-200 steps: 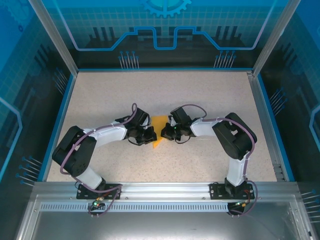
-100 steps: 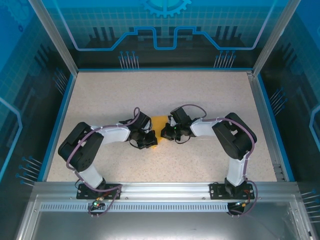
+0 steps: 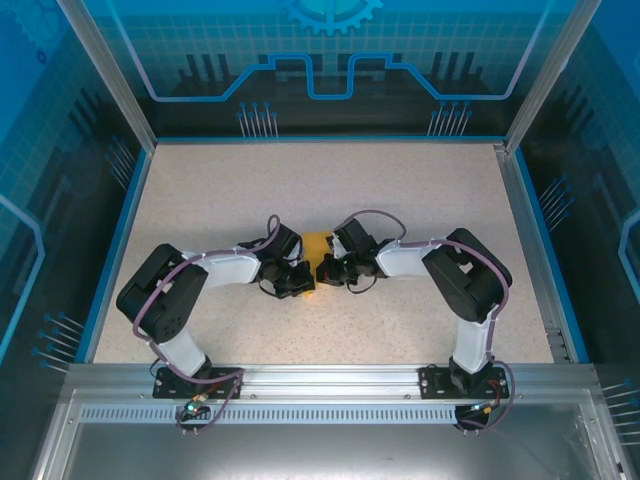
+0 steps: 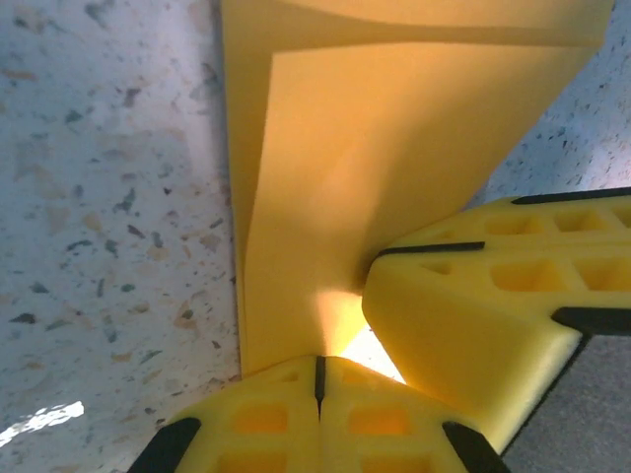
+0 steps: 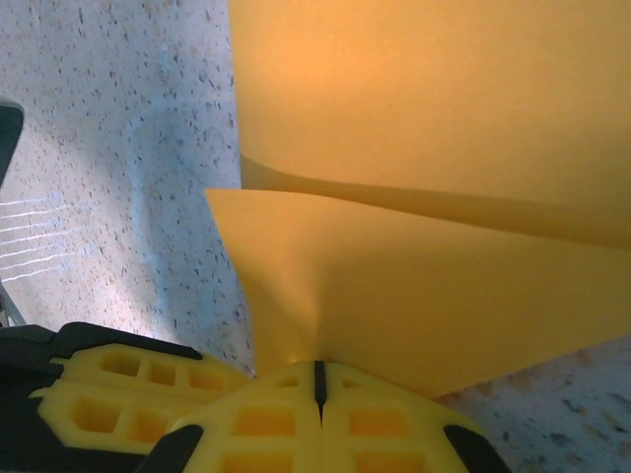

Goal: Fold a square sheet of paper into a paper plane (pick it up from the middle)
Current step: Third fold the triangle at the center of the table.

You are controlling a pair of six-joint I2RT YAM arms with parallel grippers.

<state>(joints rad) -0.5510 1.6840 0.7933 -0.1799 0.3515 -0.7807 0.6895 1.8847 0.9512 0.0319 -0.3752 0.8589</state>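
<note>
**Item 1: sheet of paper (image 3: pixel 316 243).** Thin, orange-yellow, unmarked. You will find it at the middle of the speckled surface (image 3: pixel 420 190), between the two arms. It is no longer flat. The left wrist view shows one layer doubled over another along a sharp edge. The right wrist view shows a pointed flap in front of a broader panel. It is not yet a dart.

**Item 2: left gripper (image 4: pixel 317 367).** Jaws together, pinched on the paper's lower margin where the layers run down into the tips.

**Item 3: right gripper (image 5: pixel 317 370).** Jaws together, clamped on the narrow end of the pointed flap. Its fingers sit just beside the left gripper's. Whether they touch cannot be told.

**Step in hand (judged).** This looks like an early fold, with both arms holding the sheet part-raised while a flap is brought over. No centre crease can be confirmed.

**Next move (judged).**
- Lay the held flap down with its edge matched to the layer beneath, then press along the fold.
- Move both arms together, since uneven pull could tear or skew paper this thin.
- Leave room between the crowded fingers before you release either grip.
</note>
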